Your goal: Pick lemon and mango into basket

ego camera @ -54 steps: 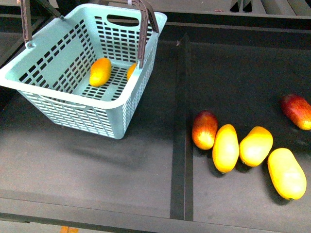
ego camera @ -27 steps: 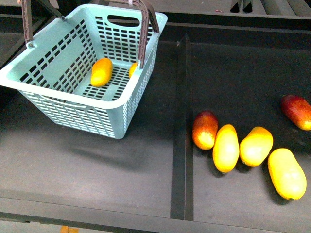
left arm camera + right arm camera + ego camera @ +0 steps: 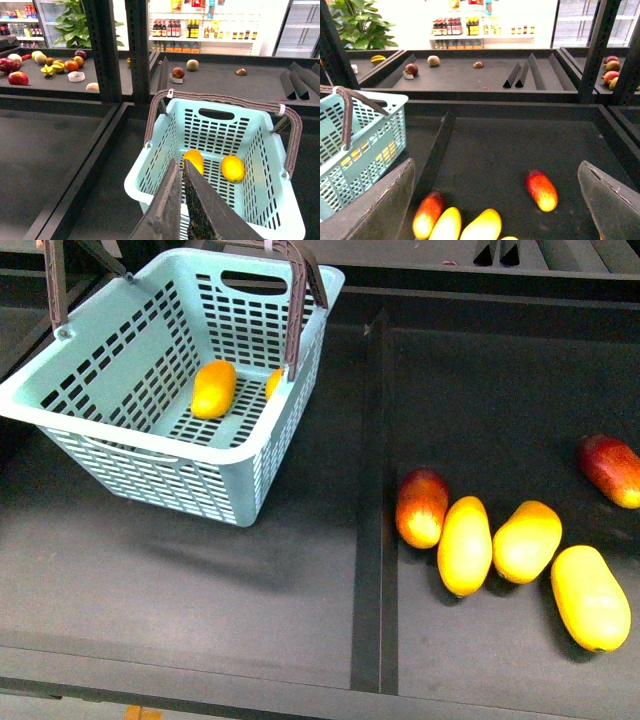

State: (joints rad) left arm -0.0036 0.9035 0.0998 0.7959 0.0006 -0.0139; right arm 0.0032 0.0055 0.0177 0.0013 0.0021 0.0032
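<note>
two fruits in the basket, one still creeping

two of my target fruits lie on the slotted floor of the basket (image 3: 250, 445). the mango (image 3: 214, 388) sits near the middle of the floor; against the frame a second ago it has slid a little toward the lemon in the front view. the lemon (image 3: 272, 383) is mostly hidden there behind a brown handle (image 3: 292, 320), unchanged. from my left wrist i see both side by side, mango (image 3: 194, 161) beside lemon (image 3: 233, 168), apart, and the basket (image 3: 280, 200) rim below me.

my left tool (image 3: 182, 167) hangs over the near edge of the basket, its fingers pressed together with nothing between them. my right tool (image 3: 495, 200) has its fingers spread wide and empty, over the dark table (image 3: 485, 150).

on that table, right of the divider (image 3: 368, 540), five loose fruits lie where they lay before: a red-blushed mango (image 3: 421, 506) touching a yellow mango (image 3: 465, 544), two more yellow mangoes (image 3: 526, 540) further right, and another red one (image 3: 611, 469) well apart.
</note>
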